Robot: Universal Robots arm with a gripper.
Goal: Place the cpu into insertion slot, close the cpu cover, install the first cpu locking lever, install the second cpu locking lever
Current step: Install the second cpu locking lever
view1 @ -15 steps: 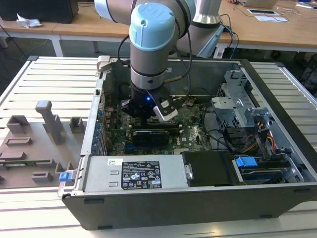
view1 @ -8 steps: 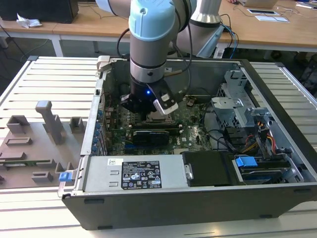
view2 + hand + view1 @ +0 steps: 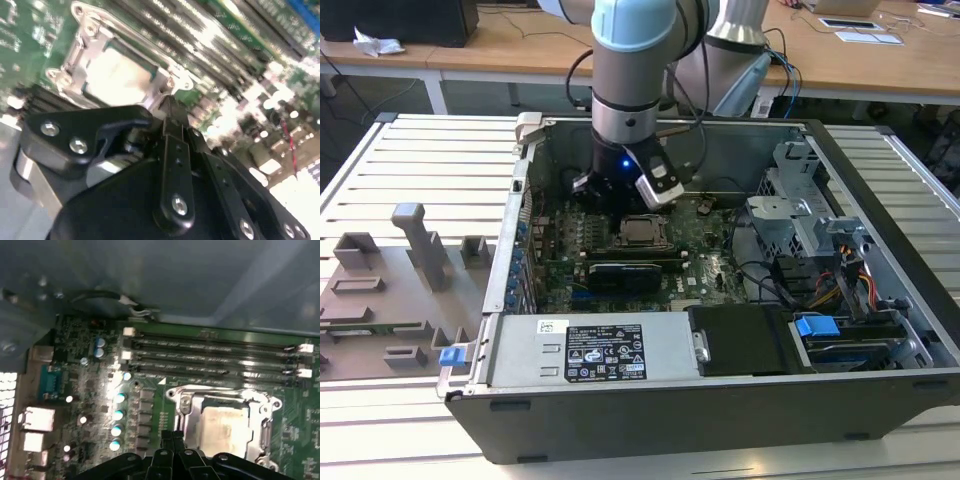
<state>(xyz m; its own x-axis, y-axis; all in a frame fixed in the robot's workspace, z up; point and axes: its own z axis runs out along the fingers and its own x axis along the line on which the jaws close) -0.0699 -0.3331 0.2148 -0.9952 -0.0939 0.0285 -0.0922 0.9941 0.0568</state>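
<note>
Cpu (image 3: 223,422) seemingly just beside claw (image 3: 172,436)

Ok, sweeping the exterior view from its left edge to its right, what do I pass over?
Grey fixture tray → blue latch at the case corner → gripper over the motherboard → cpu seated in the insertion slot under the cpu cover → grey drive cage → blue clip.

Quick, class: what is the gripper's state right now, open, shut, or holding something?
Gripper: shut, fingertips together, holding nothing, poised beside the cpu cover on the insertion slot, where the cpu already sits.
</note>
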